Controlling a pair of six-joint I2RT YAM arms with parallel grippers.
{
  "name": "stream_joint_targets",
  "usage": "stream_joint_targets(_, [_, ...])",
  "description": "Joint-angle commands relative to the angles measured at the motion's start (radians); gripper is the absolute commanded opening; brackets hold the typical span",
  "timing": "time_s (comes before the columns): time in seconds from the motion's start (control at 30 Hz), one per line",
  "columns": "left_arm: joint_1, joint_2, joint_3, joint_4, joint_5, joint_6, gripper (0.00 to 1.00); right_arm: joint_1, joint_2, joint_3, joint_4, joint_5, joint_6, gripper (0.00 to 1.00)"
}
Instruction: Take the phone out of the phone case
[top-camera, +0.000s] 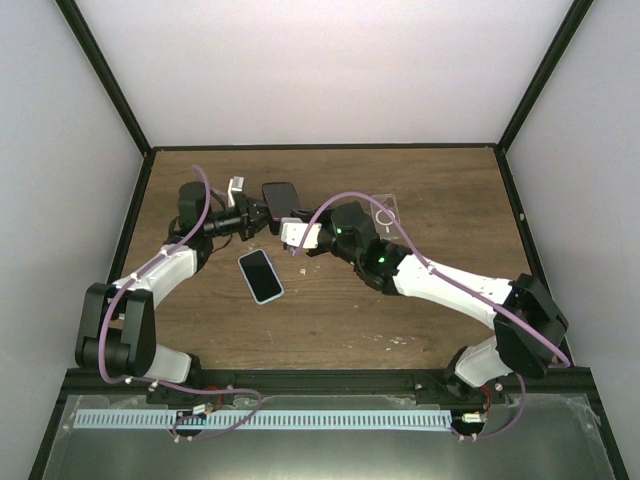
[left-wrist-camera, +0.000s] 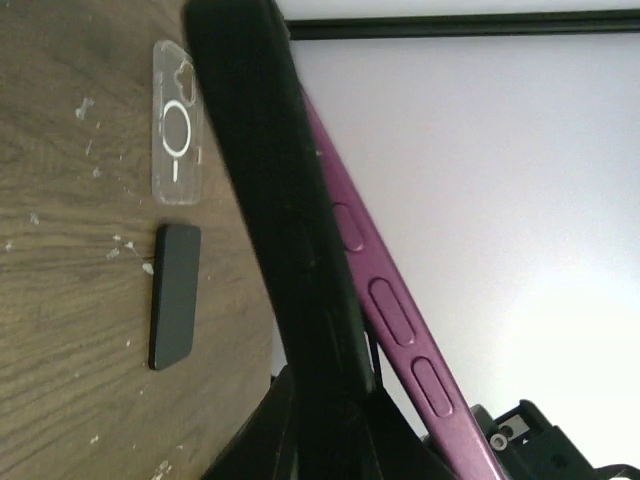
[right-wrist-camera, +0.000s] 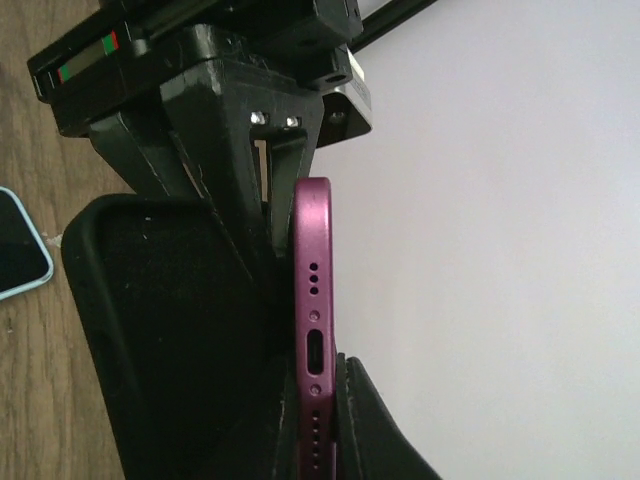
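right gripper (right-wrist-camera: 318, 425): clenched on the port end of the slim magenta phone (right-wrist-camera: 312, 260), one finger on each face.
left gripper (top-camera: 252, 218): I have it clamped on the soft black rubber phone case (right-wrist-camera: 150, 330); both are held up off the brown wooden table (top-camera: 400, 300).
phone position: in the air between the two grippers. The port end is splayed away from the case, and I judge the far end seated in it.
done: both grips set, one end out of the case.
left: pull the far end clear and part the two fully.
table clutter: clear plastic case (left-wrist-camera: 175, 125), flat dark phone (left-wrist-camera: 175, 295), pale-blue-rimmed phone (top-camera: 260, 275). Not my targets.
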Motion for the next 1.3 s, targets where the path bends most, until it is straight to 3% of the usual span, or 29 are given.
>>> stream_joint_targets(0.0, [0.008,-0.036,0.021,-0.011,0.017,0.065,0.00,0.017,-0.034,0.109,-0.032,-0.006,0.078,0.01])
stream_joint_targets(0.27, [0.034,-0.015,0.008,-0.018,-0.012,0.086,0.00,0.021,-0.151,0.139,-0.143,-0.137,0.196,0.01])
stream_joint_targets(0.57, [0.068,-0.023,0.001,-0.084,-0.031,0.194,0.00,0.021,-0.206,0.231,-0.216,-0.154,0.267,0.01])
stream_joint_targets(0.9, [0.071,-0.100,0.045,-0.293,-0.020,0.593,0.00,-0.042,-0.246,0.264,-0.247,-0.122,0.295,0.01])
stream_joint_targets(1.27, [-0.058,-0.038,0.076,-0.281,-0.113,0.635,0.00,-0.157,-0.263,0.259,-0.249,-0.086,0.362,0.01])
